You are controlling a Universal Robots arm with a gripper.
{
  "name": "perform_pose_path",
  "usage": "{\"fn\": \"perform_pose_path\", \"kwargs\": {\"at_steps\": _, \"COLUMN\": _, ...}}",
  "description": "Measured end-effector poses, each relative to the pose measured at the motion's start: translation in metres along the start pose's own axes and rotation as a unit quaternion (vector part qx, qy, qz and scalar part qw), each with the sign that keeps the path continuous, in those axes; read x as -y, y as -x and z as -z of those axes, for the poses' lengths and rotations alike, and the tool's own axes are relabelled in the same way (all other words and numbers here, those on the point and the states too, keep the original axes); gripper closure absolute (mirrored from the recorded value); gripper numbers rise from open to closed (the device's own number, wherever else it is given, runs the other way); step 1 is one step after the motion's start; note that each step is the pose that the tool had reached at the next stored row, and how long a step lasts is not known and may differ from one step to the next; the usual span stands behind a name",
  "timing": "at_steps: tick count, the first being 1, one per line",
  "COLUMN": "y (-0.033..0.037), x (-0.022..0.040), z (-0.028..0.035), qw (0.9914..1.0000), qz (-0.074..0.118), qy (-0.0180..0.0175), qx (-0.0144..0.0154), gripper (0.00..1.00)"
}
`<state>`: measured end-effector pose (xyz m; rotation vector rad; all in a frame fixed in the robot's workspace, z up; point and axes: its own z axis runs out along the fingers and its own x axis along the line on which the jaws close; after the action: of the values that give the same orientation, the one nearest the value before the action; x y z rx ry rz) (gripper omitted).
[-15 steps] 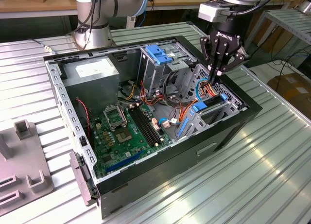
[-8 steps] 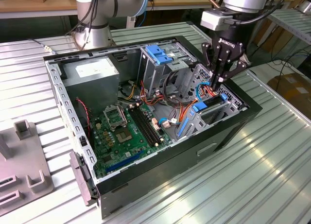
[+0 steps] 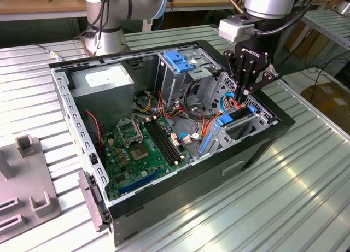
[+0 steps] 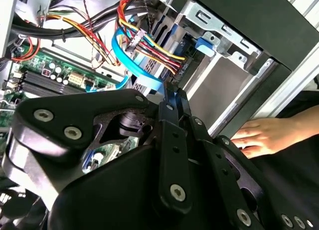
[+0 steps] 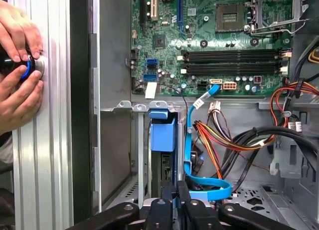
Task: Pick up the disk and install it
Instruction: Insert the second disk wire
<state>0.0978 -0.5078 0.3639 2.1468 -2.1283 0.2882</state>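
Currently at the install step: gripper [image 3: 247, 91] is down in the case [image 3: 257, 148] at the drive bay, fingers [image 5: 169, 192] pinched together, apparently closed on the end of the blue SATA cable beside the disk [image 5: 162, 135], which stands in the bay slot with its blue carrier tab up. Seating looks nearly done; any further push needs to stay straight along the slot. Blue SATA cable [image 5: 188, 155] and power wires [image 5: 219, 140] crowd just beside it. Farther off, motherboard [image 5: 209, 40]. A hand [image 5: 17, 85] holds a button outside the case.
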Motion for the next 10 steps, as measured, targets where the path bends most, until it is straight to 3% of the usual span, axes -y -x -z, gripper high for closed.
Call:
{"fn": "perform_pose_path", "kwargs": {"at_steps": 3, "y": -0.0009, "x": -0.004, "z": -0.001, "qw": 0.99993, "qz": -0.002, "qy": -0.0112, "qx": 0.0, "gripper": 0.84}}
{"fn": "perform_pose_path", "kwargs": {"at_steps": 4, "y": -0.0017, "x": -0.0074, "z": -0.0016, "qw": 0.99981, "qz": -0.004, "qy": -0.0191, "qx": 0.0, "gripper": 0.84}}
{"fn": "perform_pose_path", "kwargs": {"at_steps": 5, "y": -0.0024, "x": -0.0102, "z": -0.002, "qw": 0.99972, "qz": -0.005, "qy": -0.0233, "qx": 0.0002, "gripper": 0.84}}
{"fn": "perform_pose_path", "kwargs": {"at_steps": 9, "y": -0.0046, "x": -0.0136, "z": -0.0036, "qw": 0.99948, "qz": -0.006, "qy": -0.0316, "qx": 0.0023, "gripper": 0.84}}
{"fn": "perform_pose_path", "kwargs": {"at_steps": 10, "y": -0.0054, "x": -0.0145, "z": -0.0039, "qw": 0.99938, "qz": -0.007, "qy": -0.0341, "qx": 0.0057, "gripper": 0.84}}
